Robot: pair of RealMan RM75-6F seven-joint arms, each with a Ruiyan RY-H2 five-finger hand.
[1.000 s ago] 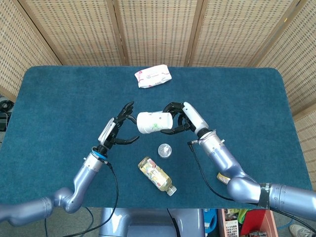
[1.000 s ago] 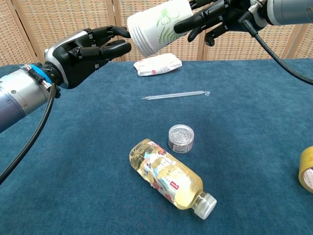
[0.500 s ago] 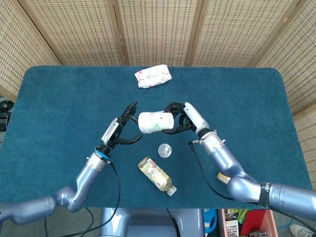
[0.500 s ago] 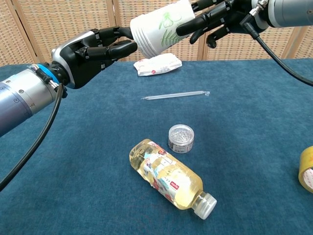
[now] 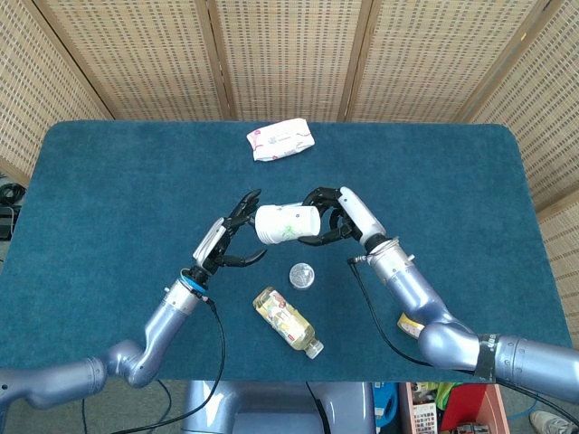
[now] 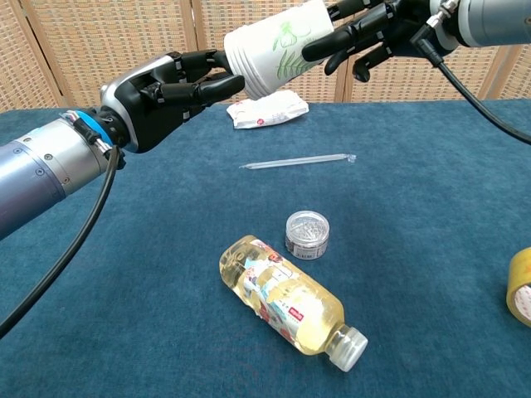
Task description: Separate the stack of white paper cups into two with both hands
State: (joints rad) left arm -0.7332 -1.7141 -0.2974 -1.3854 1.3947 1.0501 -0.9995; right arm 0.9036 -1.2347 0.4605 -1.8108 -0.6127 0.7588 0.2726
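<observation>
Behind everything, woven cane screen panels (image 5: 289, 54) in wooden frames, closing off the far side. Below them, a worktop (image 5: 99, 208) under dark blue-green cloth, rounded at its corners.

Above its middle, held off the surface and lying on its side: the stack of white paper cups (image 5: 285, 223), green leaf print on the wall, rims pointing towards the left arm. Grasped around the base end by the right hand (image 5: 336, 217), dark fingers (image 6: 344, 41) wrapped over the wall. Met at the rim end by the left hand (image 5: 230, 240), its fingers (image 6: 217, 84) spread and reaching the rim edge; cannot tell from either view whether actually gripping or only touching.

On the cloth nearer the robot: a plastic bottle (image 6: 286, 300) of yellowish liquid, lying flat, cap towards the lower right. Just behind its middle, a small round clear-lidded tin (image 6: 307, 234), upright. Further back, a clear wrapped straw (image 6: 297, 161) lying flat, and near the far edge a white tissue packet (image 5: 280, 139) with red print.

Cut off at the right edge of the chest view: a yellowish tape roll (image 6: 520, 297), only partly visible. Right wrist cropped at the top of that view.
</observation>
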